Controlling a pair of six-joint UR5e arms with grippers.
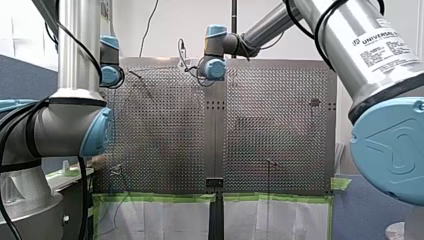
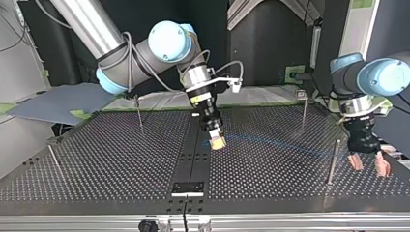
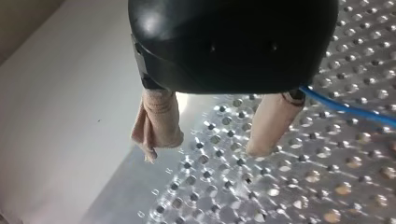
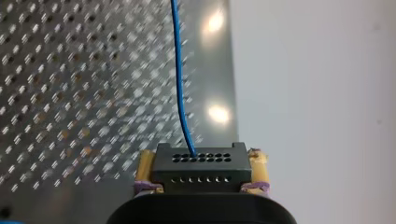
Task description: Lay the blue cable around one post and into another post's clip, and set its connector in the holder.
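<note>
My right claw (image 2: 217,141) is clenching the connector (image 4: 201,163) over the table's (image 2: 121,154) middle, the cable (image 4: 180,74) trailing loose toward my released, empty left claw (image 3: 208,142), so routing, clipping and seating all seem undone.

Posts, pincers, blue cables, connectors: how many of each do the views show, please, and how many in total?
Posts: 4
Pincers: 2, my left pincer and my right pincer
Blue cable: 1
Connector: 1
Total: 8

My right gripper (image 2: 217,140) hangs over the table's (image 2: 121,159) dark middle strip, and a faint blue cable (image 2: 270,142) runs from it toward a post (image 2: 332,162). My left gripper (image 2: 370,165) hovers beside that post, pads spread.
</note>
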